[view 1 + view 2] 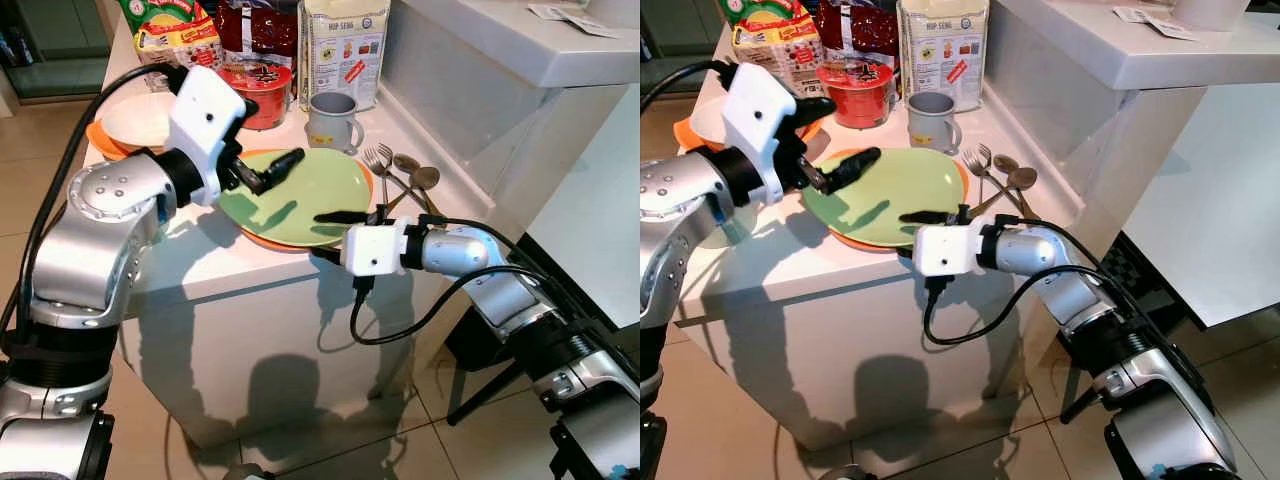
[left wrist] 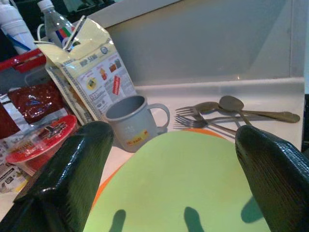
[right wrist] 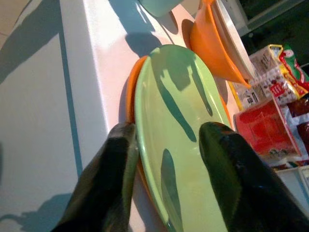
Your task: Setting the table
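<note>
A light green plate (image 1: 300, 185) lies on top of an orange plate (image 1: 268, 238) on the white counter (image 1: 200, 270), near its front edge. My right gripper (image 1: 326, 235) is open at the plate's front rim. One finger (image 3: 227, 174) lies over the green plate (image 3: 178, 121) and the other finger (image 3: 113, 179) sits outside the rim, beside the orange plate (image 3: 130, 92). My left gripper (image 1: 272, 132) hovers open above the plate's left back part, with the green plate (image 2: 188, 183) showing between its fingers (image 2: 72, 174).
Behind the plates stand a grey mug (image 1: 330, 120), a red tub (image 1: 256, 92) and food packets (image 1: 345, 50). Forks and spoons (image 1: 400, 175) lie to the right of the plates. An orange bowl holding a white bowl (image 1: 135, 125) sits back left. A white table (image 1: 600, 220) lies to the right.
</note>
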Controlling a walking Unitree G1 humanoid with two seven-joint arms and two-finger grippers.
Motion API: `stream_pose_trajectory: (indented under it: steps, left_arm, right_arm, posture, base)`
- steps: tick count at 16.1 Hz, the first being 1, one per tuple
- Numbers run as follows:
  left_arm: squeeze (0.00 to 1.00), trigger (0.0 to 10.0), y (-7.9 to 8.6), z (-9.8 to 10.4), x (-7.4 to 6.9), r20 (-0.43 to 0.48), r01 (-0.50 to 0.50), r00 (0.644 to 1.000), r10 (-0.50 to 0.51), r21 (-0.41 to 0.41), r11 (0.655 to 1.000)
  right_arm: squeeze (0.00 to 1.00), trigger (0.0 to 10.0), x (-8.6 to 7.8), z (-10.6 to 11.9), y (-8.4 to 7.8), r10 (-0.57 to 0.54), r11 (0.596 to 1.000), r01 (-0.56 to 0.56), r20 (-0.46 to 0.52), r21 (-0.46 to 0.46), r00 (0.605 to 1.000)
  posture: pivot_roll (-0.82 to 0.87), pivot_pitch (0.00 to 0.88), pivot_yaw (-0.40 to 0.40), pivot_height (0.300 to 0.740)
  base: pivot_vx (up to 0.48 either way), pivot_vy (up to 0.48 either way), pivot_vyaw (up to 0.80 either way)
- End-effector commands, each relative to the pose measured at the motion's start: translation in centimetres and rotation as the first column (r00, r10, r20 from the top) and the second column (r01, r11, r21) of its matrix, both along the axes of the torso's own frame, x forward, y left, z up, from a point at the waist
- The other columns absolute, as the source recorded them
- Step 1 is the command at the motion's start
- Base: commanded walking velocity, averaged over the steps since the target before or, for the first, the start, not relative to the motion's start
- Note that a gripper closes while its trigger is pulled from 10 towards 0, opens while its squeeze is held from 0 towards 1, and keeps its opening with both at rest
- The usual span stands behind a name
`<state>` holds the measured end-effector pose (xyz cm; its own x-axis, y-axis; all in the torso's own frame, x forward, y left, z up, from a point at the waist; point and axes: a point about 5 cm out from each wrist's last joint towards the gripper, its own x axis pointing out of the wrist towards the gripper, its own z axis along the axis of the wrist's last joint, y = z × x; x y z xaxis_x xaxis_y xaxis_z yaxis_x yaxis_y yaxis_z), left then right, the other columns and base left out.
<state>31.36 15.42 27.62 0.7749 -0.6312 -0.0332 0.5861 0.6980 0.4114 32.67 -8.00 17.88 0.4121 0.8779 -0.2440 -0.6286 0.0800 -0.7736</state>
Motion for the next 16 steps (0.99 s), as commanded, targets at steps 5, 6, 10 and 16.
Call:
stream_pose_trajectory:
  steps: [5,6,10,16]
  left_arm:
    - [0.0,10.0,-1.3,-1.3,0.4,-0.041,0.033,0.999,-0.03,0.08,0.996]
    - [0.0,10.0,-1.5,-1.7,0.8,-0.047,0.026,0.999,-0.02,0.116,0.993]
    - [0.0,10.0,-2.5,-2.9,3.6,-0.059,0.004,0.998,0.006,0.161,0.987]
    - [0.0,10.0,-2.8,-7.2,6.6,-0.087,-0.001,0.995,0.041,0.419,0.908]
  right_arm:
    - [0.0,10.0,-0.1,1.9,-1.6,-0.045,0.985,0.052,-0.043,0.164,0.998]
    - [0.0,10.0,-0.3,2.2,-1.8,-0.04,0.978,0.052,-0.059,0.2,0.997]
    - [0.0,10.0,-1.6,2.8,-2.1,-0.016,0.963,0.042,-0.097,0.268,0.995]
    - [0.0,10.0,-3.4,1.7,-3.6,-0.03,0.989,0.054,-0.176,0.136,0.984]
  posture:
    - [0.06,0.0,-0.027,0.74]
    - [0.06,0.0,-0.028,0.74]
    - [0.02,0.0,0.004,0.74]
    - [0.01,0.0,-0.01,0.74]
  base:
    - [0.0,0.0,0.0]
    - [0.0,0.0,0.0]
    - [0.0,0.0,0.0]
    - [0.0,0.0,0.0]
